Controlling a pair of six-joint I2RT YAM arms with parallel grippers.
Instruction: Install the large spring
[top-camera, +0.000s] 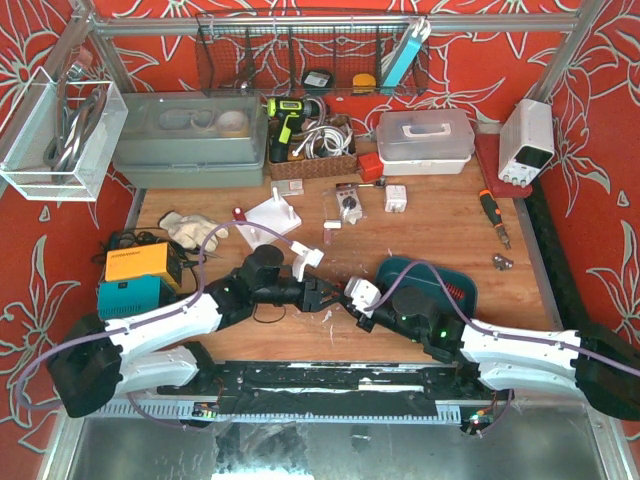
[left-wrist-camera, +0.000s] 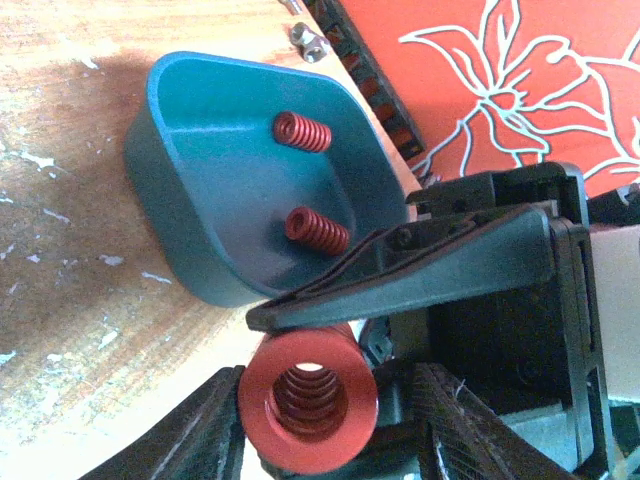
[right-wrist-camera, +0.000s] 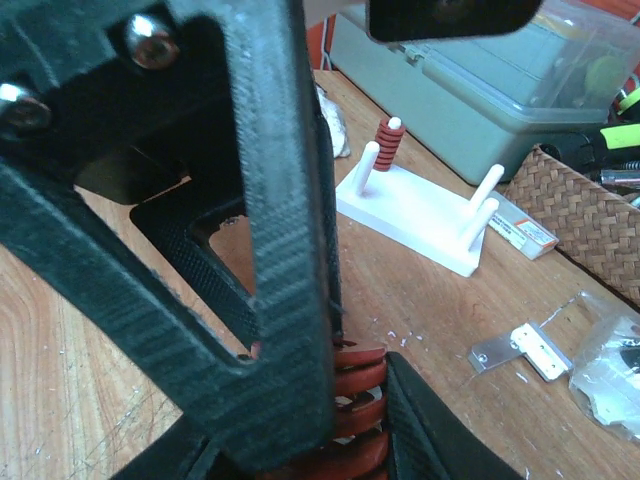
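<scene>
Large spring (left-wrist-camera: 308, 400) lies inside the spread left claw (left-wrist-camera: 330, 378), pinched by the right claw (right-wrist-camera: 330, 430), its axis pointing towards the left wrist camera.

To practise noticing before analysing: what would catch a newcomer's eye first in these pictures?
The large red spring looms up close between the left arm's fingers at mid-table. Beside it, a teal tray holds two small red springs; another small spring sits on a white peg stand farther back.
</scene>
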